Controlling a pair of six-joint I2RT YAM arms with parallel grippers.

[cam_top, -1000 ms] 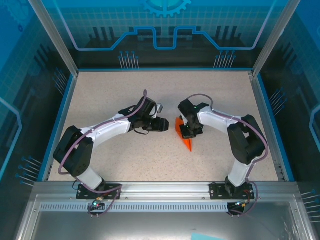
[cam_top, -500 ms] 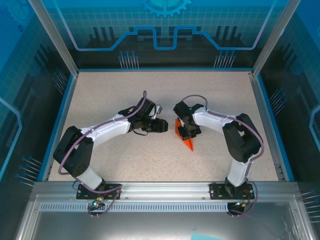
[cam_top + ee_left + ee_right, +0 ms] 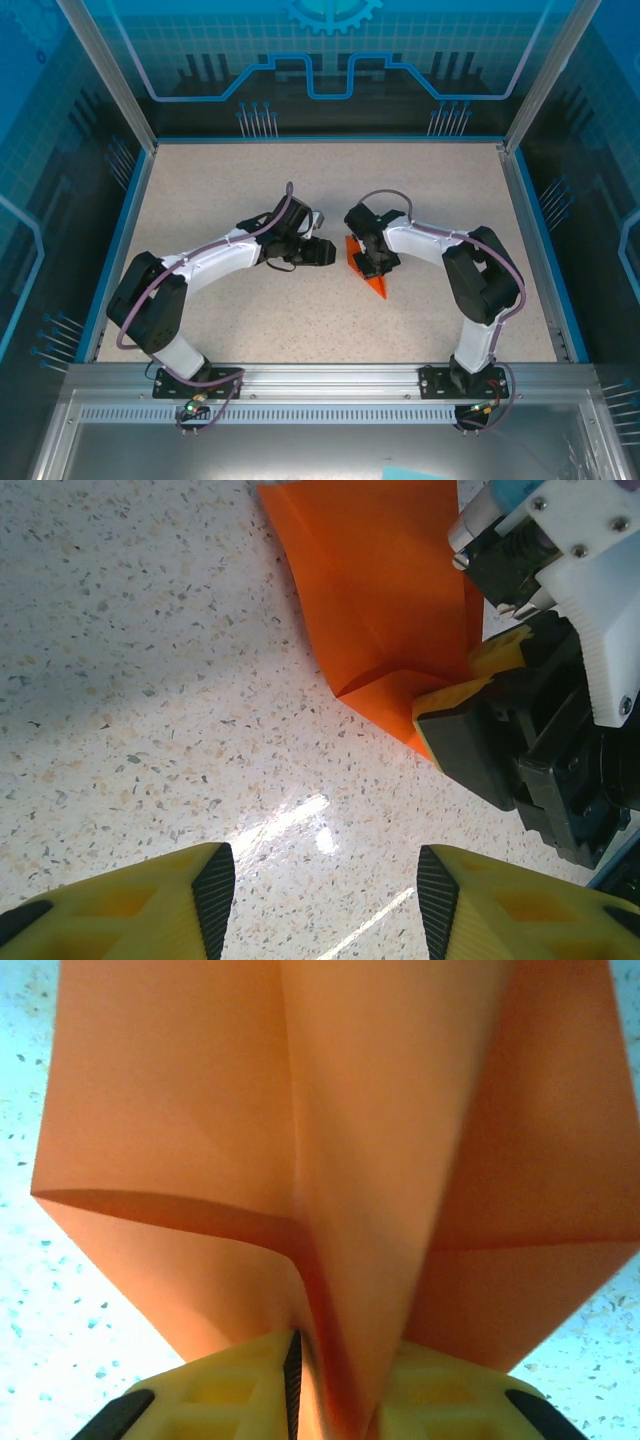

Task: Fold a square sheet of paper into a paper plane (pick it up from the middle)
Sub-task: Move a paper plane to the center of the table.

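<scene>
Top external view: the paper plane [image 3: 373,283] lies near the middle of the speckled table [image 3: 250,330], its pointed end toward the arm bases. In the right wrist view its centre fold stands between the pads of the right gripper [image 3: 345,1385], whose jaws are a narrow gap apart and opening. Just beside the plane, the left gripper [image 3: 325,900] hovers about half open over the tabletop, holding nothing.
</scene>
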